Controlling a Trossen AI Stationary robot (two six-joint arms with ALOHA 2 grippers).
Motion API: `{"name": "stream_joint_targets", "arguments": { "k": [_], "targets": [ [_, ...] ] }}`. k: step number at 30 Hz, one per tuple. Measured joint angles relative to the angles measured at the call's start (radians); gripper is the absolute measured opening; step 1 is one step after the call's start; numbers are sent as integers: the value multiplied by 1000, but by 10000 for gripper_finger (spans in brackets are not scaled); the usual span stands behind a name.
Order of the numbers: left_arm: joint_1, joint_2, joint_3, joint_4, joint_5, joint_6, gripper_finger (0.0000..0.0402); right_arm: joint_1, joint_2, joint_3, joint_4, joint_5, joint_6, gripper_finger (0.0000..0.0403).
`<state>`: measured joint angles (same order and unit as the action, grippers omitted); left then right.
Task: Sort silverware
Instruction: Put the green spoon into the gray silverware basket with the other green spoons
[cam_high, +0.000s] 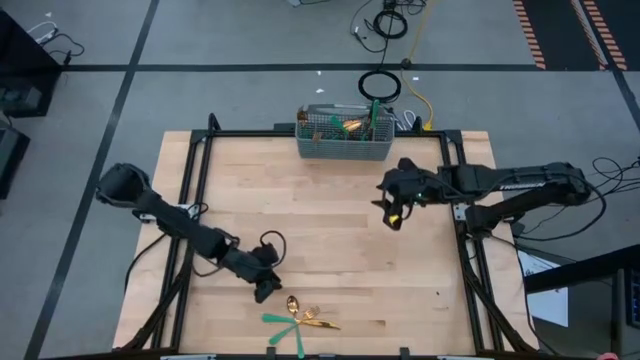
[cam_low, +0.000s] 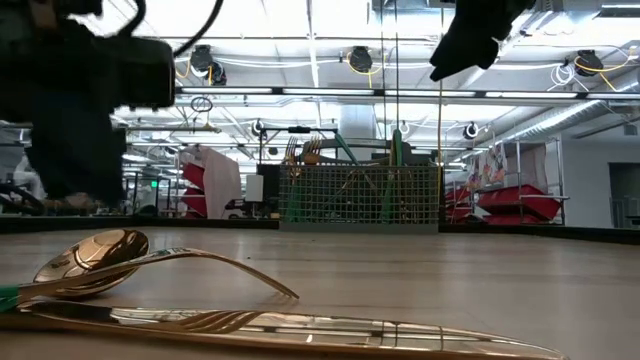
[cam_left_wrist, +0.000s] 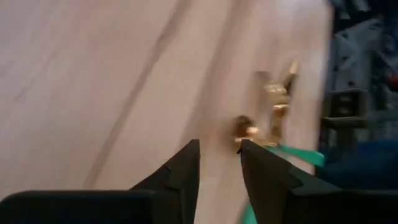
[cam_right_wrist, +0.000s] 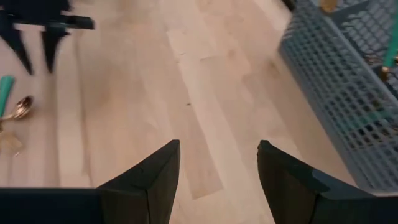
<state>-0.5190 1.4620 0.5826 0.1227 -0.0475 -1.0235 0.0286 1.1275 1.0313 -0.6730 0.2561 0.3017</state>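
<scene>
A few pieces of silverware (cam_high: 298, 322) with gold heads and teal handles lie flat near the table's near edge: a spoon (cam_low: 85, 260), a fork (cam_low: 215, 265) and a knife (cam_low: 300, 328). More pieces stand in the grey wire-mesh caddy (cam_high: 345, 138) at the far edge. My left gripper (cam_high: 264, 290) hovers just left of the pile, fingers open a little, holding nothing; the left wrist view shows the spoon (cam_left_wrist: 247, 129) just ahead of the gripper (cam_left_wrist: 219, 149). My right gripper (cam_high: 392, 215) hangs open and empty above the table's right middle, near the caddy (cam_right_wrist: 348, 93).
The caddy (cam_low: 360, 192) sits against the far rail of the black frame (cam_high: 200, 150) that borders the wooden table. Bare wood (cam_high: 320, 230) spreads between the caddy and the pile. Cables (cam_high: 380, 85) lie on the floor beyond the table.
</scene>
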Motion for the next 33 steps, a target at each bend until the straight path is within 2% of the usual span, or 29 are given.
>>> {"name": "stream_joint_targets", "arguments": {
  "k": [7, 13, 19, 24, 29, 33],
  "targets": [
    [2, 173, 2, 255, -12, -105, 144, 84, 0, 0, -42, 0, 3, 201],
    [-12, 271, 38, 265, -8, -150, 144, 159, 0, 0, -65, 0, 10, 201],
    [-27, 303, 64, 318, 89, -150, 144, 206, 0, 0, -66, 0, 10, 201],
    [-47, 304, 66, 315, 100, -151, 141, 223, 0, 0, -67, 4, 12, 201],
    [-53, 314, 71, 299, 95, -145, 107, 229, 0, 0, -74, 5, 12, 201],
    [-54, 344, 73, 298, 80, -145, 39, 229, 0, 0, -74, 11, 27, 201]
  ]
}}
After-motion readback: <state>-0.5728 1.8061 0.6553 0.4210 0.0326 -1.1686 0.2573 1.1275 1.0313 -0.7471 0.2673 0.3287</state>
